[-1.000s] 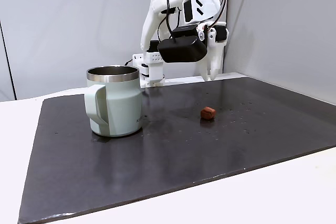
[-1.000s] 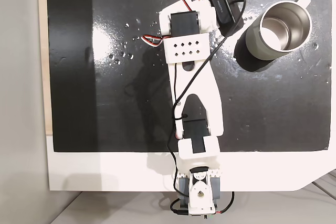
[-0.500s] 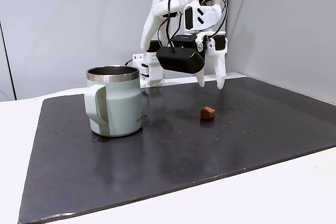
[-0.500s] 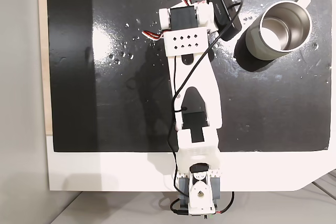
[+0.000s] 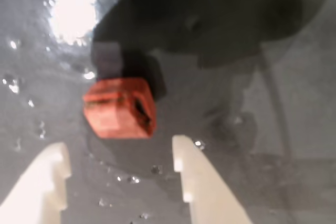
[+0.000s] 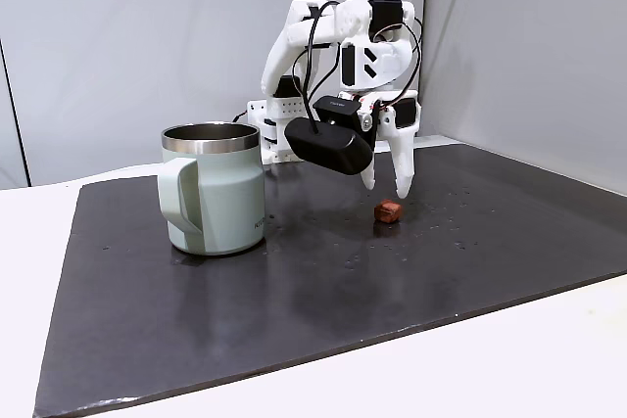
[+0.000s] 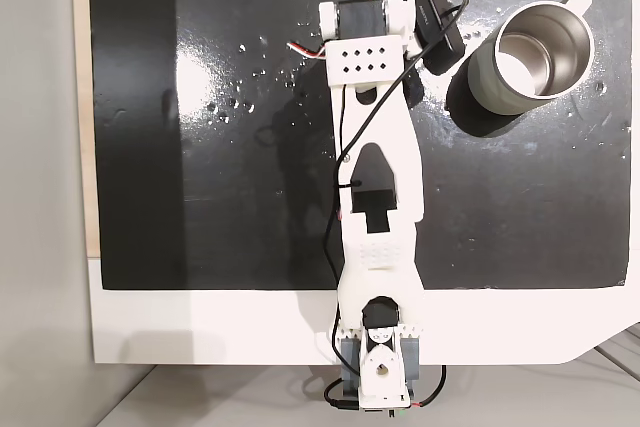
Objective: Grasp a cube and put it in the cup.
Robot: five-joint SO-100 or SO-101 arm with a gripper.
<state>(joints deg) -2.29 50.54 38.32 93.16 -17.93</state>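
Arm (image 7: 380, 162) stretched forward, wrist bent down, jaws part open and empty just above the cube (image 6: 388, 210).

A white table (image 6: 549, 359) carries a glossy black mat (image 6: 323, 281). On the mat stand the cup (image 6: 214, 188) and, well apart, the cube (image 6: 388, 211).

I work in what looks like a lab or test bench. Under my gripper (image 6: 386, 186) lies a glossy black mat (image 6: 294, 271) spread over a white table (image 6: 509, 359). Behind my arm stand plain grey partition panels (image 6: 127, 46), bare and unmarked. My base (image 7: 372, 377) is clamped at the table's edge, with loose servo wires (image 7: 345, 162) running along me.
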